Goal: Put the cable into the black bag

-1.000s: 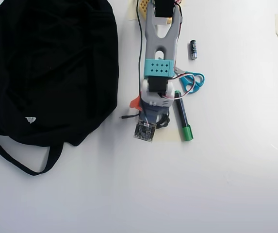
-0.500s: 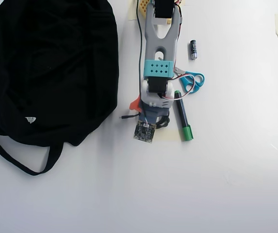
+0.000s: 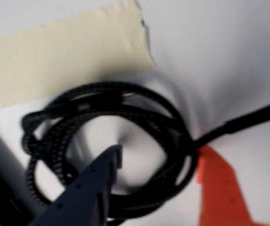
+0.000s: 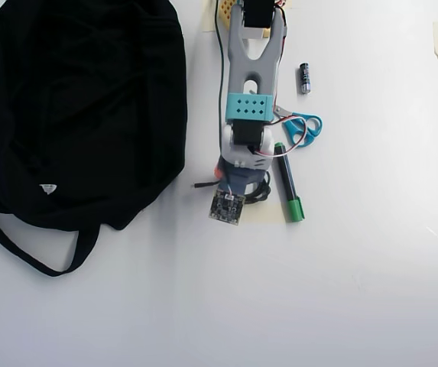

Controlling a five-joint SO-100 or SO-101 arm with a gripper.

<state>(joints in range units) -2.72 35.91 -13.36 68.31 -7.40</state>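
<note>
Overhead view, left to right. The large floppy black fabric bag [image 4: 81,107] lies flat at the left of the white table [image 4: 356,290], its long thin strap [image 4: 27,248] looping out toward the lower left. A small white label [image 4: 47,188] is sewn near the bag's lower edge; its print is too small to read. Well to the right of the bag, the grey and teal arm [image 4: 249,76] reaches down the picture, and its gripper [image 4: 231,177] sits over the thin black cable [image 4: 260,191]. The cable is wound in a small loose coil; only part of the coil shows beside the wrist, and its straight tail with a small plug [image 4: 198,184] points left toward the bag. Further right lie a green-capped marker pen [image 4: 288,183], blue-handled scissors [image 4: 303,128] and a small dark cylindrical battery [image 4: 304,77]; no lettering on these can be read.

Wrist view. The dark finger [image 3: 85,190] stands inside the coil [image 3: 167,122] and the orange finger [image 3: 219,188] just outside it, with a bundle of turns between them: the jaws are parted and not yet closed on the cord. A strip of beige masking tape [image 3: 54,61] lies behind the coil.

Handling, as a judgement: the cable is light, limp and springy, so turns may slip or uncoil; the bundled side of the coil, several turns together, is the surest place to pinch.
</note>
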